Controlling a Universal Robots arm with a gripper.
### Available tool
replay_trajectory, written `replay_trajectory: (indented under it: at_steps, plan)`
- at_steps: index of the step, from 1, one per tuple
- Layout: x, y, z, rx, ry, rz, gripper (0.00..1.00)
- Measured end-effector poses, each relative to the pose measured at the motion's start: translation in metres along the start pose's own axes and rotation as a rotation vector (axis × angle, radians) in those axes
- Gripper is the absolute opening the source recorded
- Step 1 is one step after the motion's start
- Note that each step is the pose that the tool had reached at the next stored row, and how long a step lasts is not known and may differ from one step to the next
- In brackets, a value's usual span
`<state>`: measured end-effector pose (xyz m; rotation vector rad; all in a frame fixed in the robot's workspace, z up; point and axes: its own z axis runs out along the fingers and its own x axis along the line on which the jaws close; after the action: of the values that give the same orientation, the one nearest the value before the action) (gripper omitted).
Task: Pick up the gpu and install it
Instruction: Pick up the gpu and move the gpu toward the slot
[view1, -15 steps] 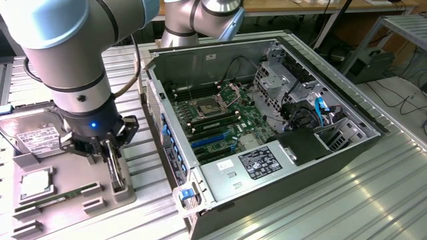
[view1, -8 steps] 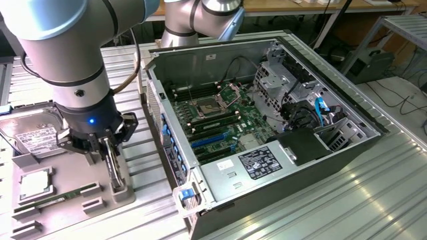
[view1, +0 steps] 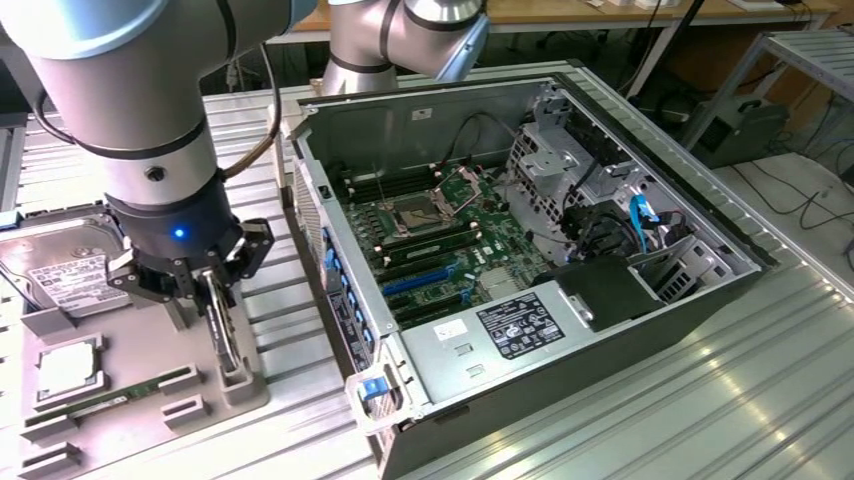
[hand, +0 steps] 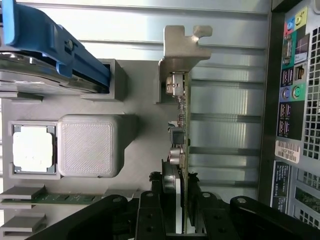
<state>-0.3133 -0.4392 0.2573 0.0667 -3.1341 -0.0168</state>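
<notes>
Exterior view: the claw (view1: 207, 300) is at the lower left of the frame, over a grey tray (view1: 134, 425) that lies on the slatted metal table (view1: 641, 400). It is clamped on the graphics card (view1: 228, 340), which stands on edge, its lower end in a small upright holder (view1: 240, 385) at the tray's right side. The wrist view shows the same grip. The graphics card (hand: 181, 125) runs edge-on up the middle of the frame, its silvery bracket (hand: 182, 47) at the far end, and the claw (hand: 181, 205) has a dark finger against each face. The hard drive (view1: 60, 275), processor chip (view1: 67, 370) and memory stick (view1: 127, 398) lie in their own places on the tray. The open computer case (view1: 534, 250) fills the centre and right of the exterior view, well apart from the card. I judge the pick-up step is in hand, the card gripped but not yet clear of its holder. Freeing it calls for a straight pull along the slot, without twisting so thin a board.
</notes>
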Motion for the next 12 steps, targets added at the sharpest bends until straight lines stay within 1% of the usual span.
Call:
replay_trajectory:
  at_steps: [7,12]
  plan:
    - [-0.0001,0.0001,-0.0074,-0.0006,0.0131,0.0,0.3]
    - [-0.0003,0.0001,-0.0108,-0.0011,0.0227,0.0,0.3]
